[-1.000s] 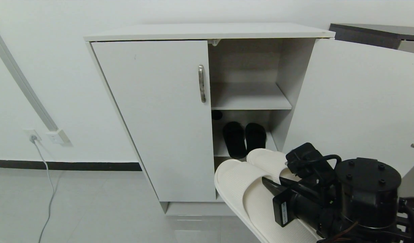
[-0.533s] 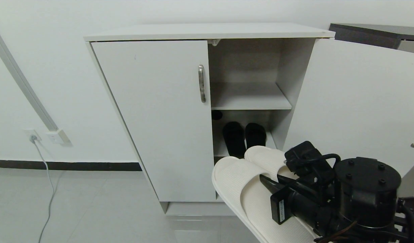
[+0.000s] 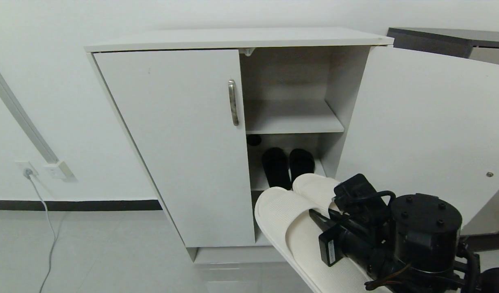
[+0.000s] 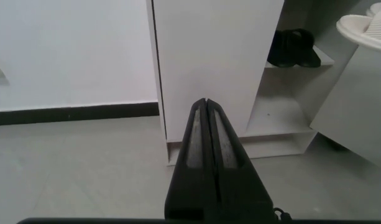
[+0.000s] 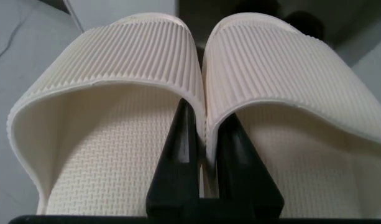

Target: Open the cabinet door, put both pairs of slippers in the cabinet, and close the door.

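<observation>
Our right claw (image 5: 201, 124) is clamped on the white slippers (image 5: 115, 81). One finger sits inside each slipper, and the two inner side walls are pinched together between them. In the head view we see this claw (image 3: 319, 219) holding the white slippers (image 3: 282, 211) side by side in the air, soles down and toes pointing at the cabinet (image 3: 233, 38). They hang just in front of its open right half; we cannot tell whether the toes have crossed the front edge.

Behind the toes, the black slippers (image 3: 288, 165) lie side by side on the second shelf down, toes inward. The left wrist view shows them (image 4: 293, 48) too, with a bare bottom compartment under their shelf. The upper shelf (image 3: 290, 118) sits above them.

The right door (image 3: 428, 122) stands swung wide, beside our right arm. The left door (image 3: 172, 142) is shut, with its metal handle (image 3: 232, 102) upright at the inner edge.

Our left claw (image 4: 206, 109) has its fingers pressed flat together and grips nothing. It hangs low over the floor (image 4: 84, 168), facing the shut door.

On the wall to the left of the cabinet, a cable (image 3: 50, 240) drops from a wall socket (image 3: 25, 169) to the floor.
</observation>
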